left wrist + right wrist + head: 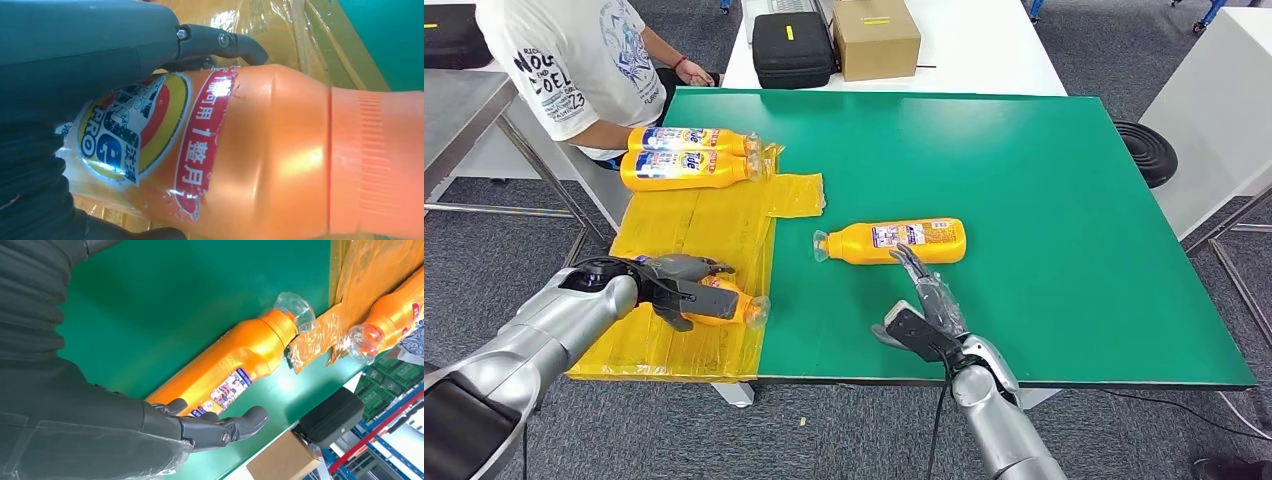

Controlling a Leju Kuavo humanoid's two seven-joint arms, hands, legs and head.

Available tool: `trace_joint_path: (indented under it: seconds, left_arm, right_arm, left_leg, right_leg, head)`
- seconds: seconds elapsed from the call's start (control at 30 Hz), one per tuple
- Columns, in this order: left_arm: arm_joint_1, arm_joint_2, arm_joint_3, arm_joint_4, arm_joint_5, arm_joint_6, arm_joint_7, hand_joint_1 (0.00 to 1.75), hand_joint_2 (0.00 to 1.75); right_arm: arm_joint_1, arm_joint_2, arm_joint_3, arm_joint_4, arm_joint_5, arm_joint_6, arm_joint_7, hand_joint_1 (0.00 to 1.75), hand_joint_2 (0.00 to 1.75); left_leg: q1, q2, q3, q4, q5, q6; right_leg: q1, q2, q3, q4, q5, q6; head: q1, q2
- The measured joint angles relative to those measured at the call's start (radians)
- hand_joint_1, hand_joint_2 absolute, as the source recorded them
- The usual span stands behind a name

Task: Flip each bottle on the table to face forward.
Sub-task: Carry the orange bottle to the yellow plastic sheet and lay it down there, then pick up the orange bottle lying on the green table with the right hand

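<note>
In the head view I see my left hand (679,290) at lower left, fingers open around an orange detergent bottle (729,303) that lies on the yellow plastic sheet (694,220), its clear cap toward the green table top (1044,220). My left wrist view shows that bottle's front label turned to the camera, with a dark finger (220,42) curved over its shoulder. My right hand (929,305) sits lower centre with fingers extended and apart, holding nothing; its fingertips reach the near side of a second orange bottle (894,241) lying on the green mat at mid-frame, cap pointing left, though I cannot tell whether they touch it. Two more orange bottles (689,158) lie side by side at the upper left of the sheet, labels up, beside a seated person (584,60). A black case (792,45) and a cardboard box (876,37) rest on the white table at top centre.
</note>
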Motion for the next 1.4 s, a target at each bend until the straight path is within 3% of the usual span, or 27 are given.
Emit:
trace_joint_path:
  seconds: [0.73, 0.87, 1.17, 1.3, 1.4]
  left_arm:
    - [-0.016, 0.008, -0.013, 0.011, 0.019, 0.0, -0.024, 0.0, 1.75]
    - [-0.031, 0.052, -0.017, -0.052, 0.098, -0.064, -0.032, 0.0, 1.75]
    - [-0.077, 0.185, -0.02, -0.294, 0.268, -0.149, 0.034, 0.0, 1.75]
    - [-0.098, 0.241, -0.031, -0.397, 0.337, -0.21, 0.073, 0.0, 0.0]
    - [-0.116, 0.273, -0.043, -0.452, 0.373, -0.228, 0.089, 0.0, 0.0]
  right_arm:
    - [0.0, 0.003, 0.0, 0.02, -0.003, -0.001, 0.0, 0.0, 1.75]
    - [0.003, -0.002, 0.0, 0.02, -0.014, 0.0, 0.0, 0.0, 1.75]
    - [0.013, -0.01, 0.0, 0.013, -0.019, 0.001, 0.009, 0.0, 1.75]
    - [0.019, -0.013, 0.0, -0.002, -0.017, 0.007, 0.021, 0.0, 1.75]
    - [0.021, -0.013, 0.0, -0.012, -0.017, 0.011, 0.023, 0.0, 1.75]
  left_leg:
    - [0.0, 0.0, 0.0, 0.0, 0.0, 0.0]
    - [0.0, 0.0, 0.0, 0.0, 0.0, 0.0]
    - [0.0, 0.0, -0.001, 0.0, 0.0, 0.0]
    - [0.0, 0.0, -0.002, 0.0, 0.0, 0.0]
    - [0.0, 0.0, -0.002, 0.0, 0.0, 0.0]
  right_leg:
    - [0.0, 0.0, 0.0, 0.0, 0.0, 0.0]
    - [0.0, 0.0, -0.001, 0.0, 0.0, 0.0]
    - [0.0, 0.0, -0.002, 0.0, 0.0, 0.0]
    - [0.0, 0.0, -0.002, 0.0, 0.0, 0.0]
    - [0.0, 0.0, -0.002, 0.0, 0.0, 0.0]
  head:
    - [0.0, 0.0]
    - [0.0, 0.0]
    - [0.0, 0.0]
    - [0.0, 0.0]
    - [0.0, 0.0]
